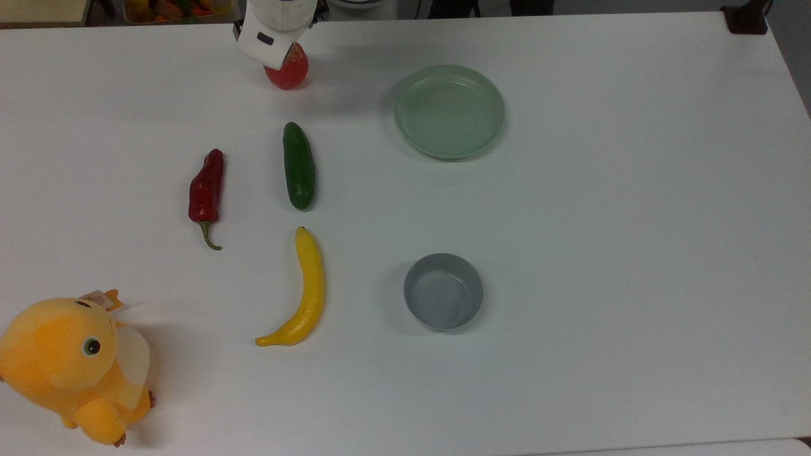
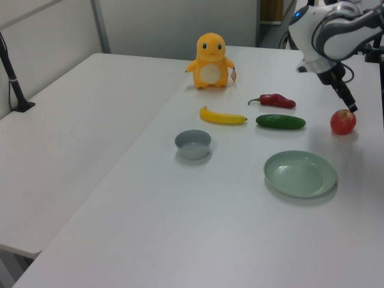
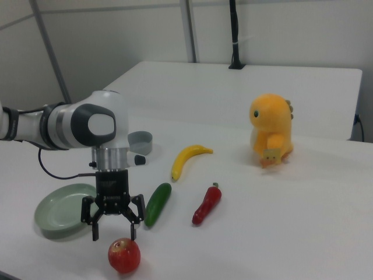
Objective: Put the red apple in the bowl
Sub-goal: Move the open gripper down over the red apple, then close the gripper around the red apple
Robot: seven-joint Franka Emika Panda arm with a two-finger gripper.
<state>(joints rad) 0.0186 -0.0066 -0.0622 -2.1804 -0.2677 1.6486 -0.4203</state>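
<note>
The red apple (image 1: 290, 72) rests near the far edge of the table in the top view; it also shows in the left view (image 2: 342, 122) and the right view (image 3: 124, 255). My gripper (image 3: 114, 235) hangs just above the apple, open, with a dark finger (image 3: 95, 232) spread out to each side and nothing between them. From above, my gripper (image 1: 276, 52) covers the apple's upper left part. The small grey bowl (image 1: 443, 291) stands empty well apart from the apple, towards the top view's lower middle, and appears too in the left view (image 2: 193, 144).
A shallow pale green dish (image 1: 450, 111) lies to the top view's right of the apple. A cucumber (image 1: 298, 166), a dark red chili (image 1: 206, 190) and a banana (image 1: 301, 291) lie between apple and bowl. An orange plush toy (image 1: 70, 367) sits at the top view's lower left.
</note>
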